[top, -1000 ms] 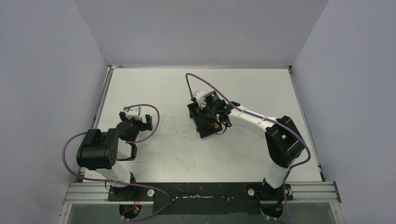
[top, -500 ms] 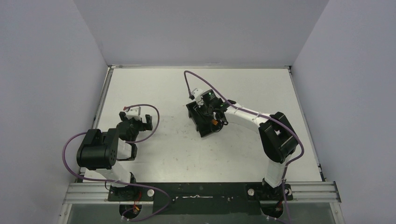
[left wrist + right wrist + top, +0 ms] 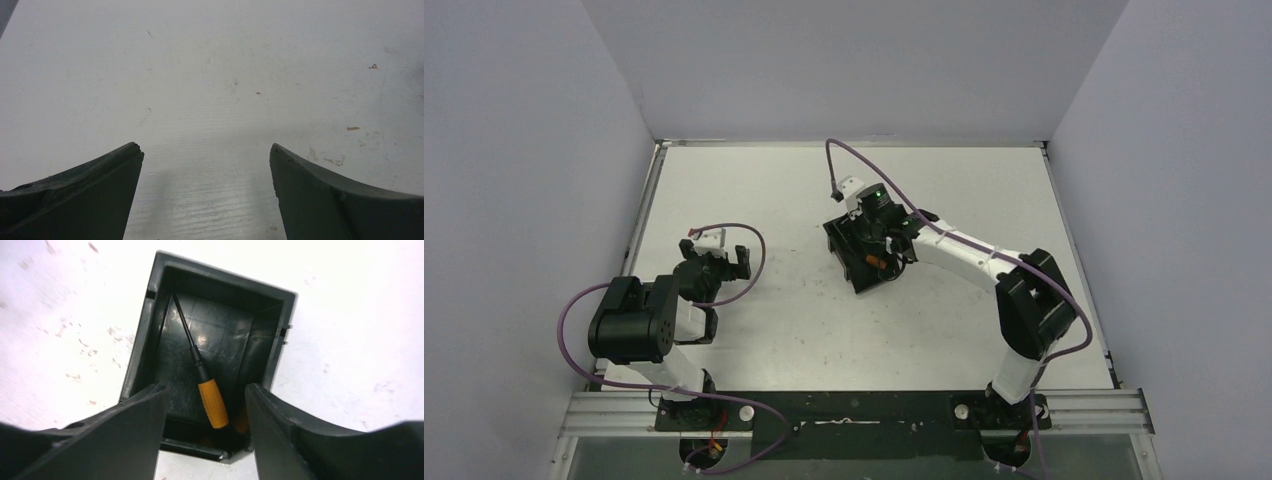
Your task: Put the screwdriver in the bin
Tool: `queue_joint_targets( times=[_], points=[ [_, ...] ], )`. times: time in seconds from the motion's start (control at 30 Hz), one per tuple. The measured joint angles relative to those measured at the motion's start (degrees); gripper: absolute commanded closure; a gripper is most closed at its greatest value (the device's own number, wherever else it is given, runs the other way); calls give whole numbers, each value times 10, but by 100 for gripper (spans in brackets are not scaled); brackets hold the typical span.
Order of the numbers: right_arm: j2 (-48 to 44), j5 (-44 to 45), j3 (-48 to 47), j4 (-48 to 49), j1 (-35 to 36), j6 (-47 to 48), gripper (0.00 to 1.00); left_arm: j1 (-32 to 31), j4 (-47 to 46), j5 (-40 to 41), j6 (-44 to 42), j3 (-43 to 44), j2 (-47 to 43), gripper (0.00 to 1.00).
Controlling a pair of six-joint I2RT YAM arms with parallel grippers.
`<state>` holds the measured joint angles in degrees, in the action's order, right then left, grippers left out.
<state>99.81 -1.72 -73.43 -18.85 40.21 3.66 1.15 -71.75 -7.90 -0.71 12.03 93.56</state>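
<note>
The screwdriver point(image 3: 212, 402), with an orange handle and thin black shaft, lies on the floor of the black bin point(image 3: 277, 347), its shaft tip in the far left corner. In the top view its orange handle point(image 3: 877, 263) shows inside the bin point(image 3: 846, 262) near the table's middle. My right gripper point(image 3: 205, 390) hangs open just above the bin's near end, its fingers point(image 3: 132, 430) on either side of the handle without touching it. My left gripper point(image 3: 206, 150) is open over bare table at the left point(image 3: 724, 262), holding nothing.
The white table point(image 3: 774, 330) has a raised rim at the back and sides. Grey walls enclose it on three sides. A purple cable point(image 3: 854, 160) loops above the right wrist, over the bin.
My right gripper has opened and let go of the screwdriver, which now rests in the bin. The wrist shifted slightly over the bin. The left arm has not moved.
</note>
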Motion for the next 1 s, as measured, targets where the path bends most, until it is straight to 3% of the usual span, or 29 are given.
queue_joint_targets(
  times=[0.1,0.13,0.4,0.63,1.0],
  points=[
    [-59,14,0,0,0,-16,4,0,0,0,0,0,0,3],
    [-83,21,0,2,0,-22,1,0,0,0,0,0,0,3],
    [-247,110,55,43,-19,-70,0,0,0,0,0,0,0,3],
    [-332,174,235,83,-152,-140,0,0,0,0,0,0,0,3],
    [-399,214,438,181,-267,-199,0,0,0,0,0,0,0,3]
  ],
)
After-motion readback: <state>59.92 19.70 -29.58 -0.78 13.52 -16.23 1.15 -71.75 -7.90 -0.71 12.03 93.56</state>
